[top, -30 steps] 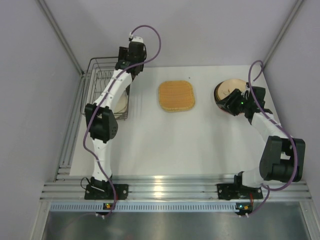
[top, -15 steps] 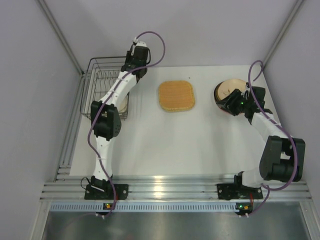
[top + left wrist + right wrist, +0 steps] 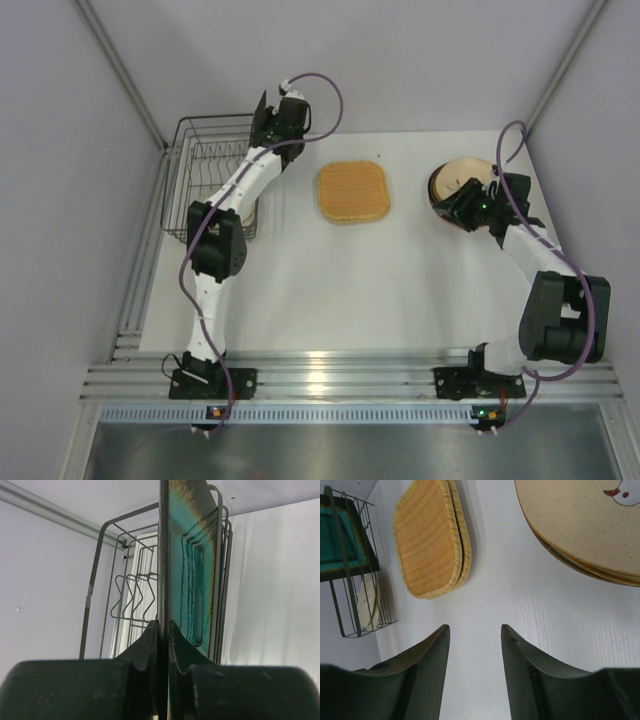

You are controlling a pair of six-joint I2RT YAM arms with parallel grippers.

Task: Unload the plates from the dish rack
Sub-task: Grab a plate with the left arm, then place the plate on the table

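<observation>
One grasp: left fingers point(image 3: 145, 647) clenched the square teal plate point(image 3: 192, 570), upright in the dish rack point(image 3: 90, 592).
Right fingers point(image 3: 432, 655): parted, empty.
Next: we judged a straight lift clear.

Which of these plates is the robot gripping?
The teal square plate, standing on edge in the dish rack: the left gripper pinches its rim. The woven plate and the cream stack lie flat on the table, ungripped.
</observation>
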